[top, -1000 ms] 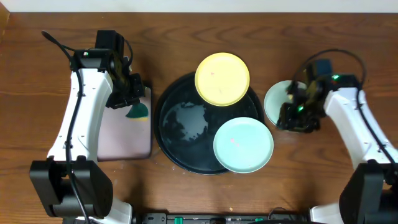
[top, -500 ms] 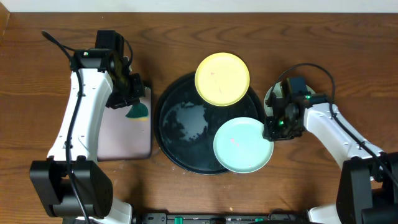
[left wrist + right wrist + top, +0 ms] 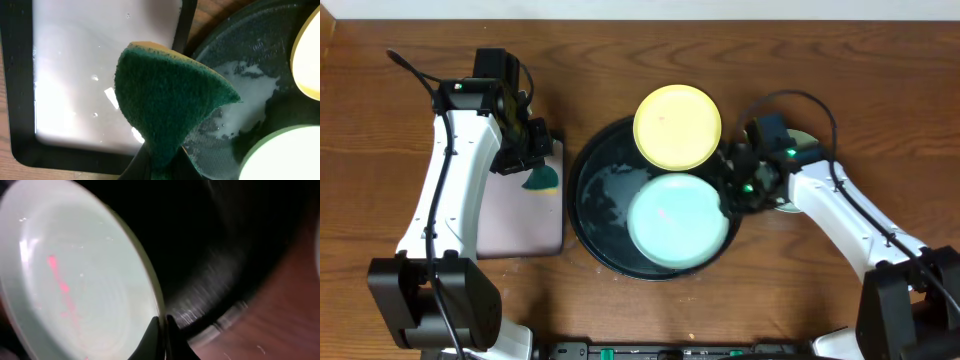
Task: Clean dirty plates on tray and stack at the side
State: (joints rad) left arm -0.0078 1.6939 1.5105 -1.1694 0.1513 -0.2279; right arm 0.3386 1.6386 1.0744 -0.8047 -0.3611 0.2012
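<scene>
The black tray (image 3: pixel 592 215) lies mid-table with soapy water in it. A pale mint plate (image 3: pixel 670 222) with red streaks (image 3: pixel 57 280) is held up over it, and my right gripper (image 3: pixel 732 193) is shut on that plate's right rim (image 3: pixel 161 324). A yellow plate (image 3: pixel 677 127) overlaps the tray's far rim. Another mint plate (image 3: pixel 801 139) sits on the table to the right, mostly hidden under my right arm. My left gripper (image 3: pixel 525 158) is shut on a green sponge (image 3: pixel 165 100), held above the pink tray's right edge.
A rectangular black-rimmed tray with a pale pink inside (image 3: pixel 515 220) lies left of the round tray, wet in the left wrist view (image 3: pixel 100 65). Bare wooden table surrounds everything. Cables loop above both arms.
My right gripper left the side plate, moved left to the mint plate in the tray and shut on its rim. That plate moved left toward the tray's middle. The left arm stayed still.
</scene>
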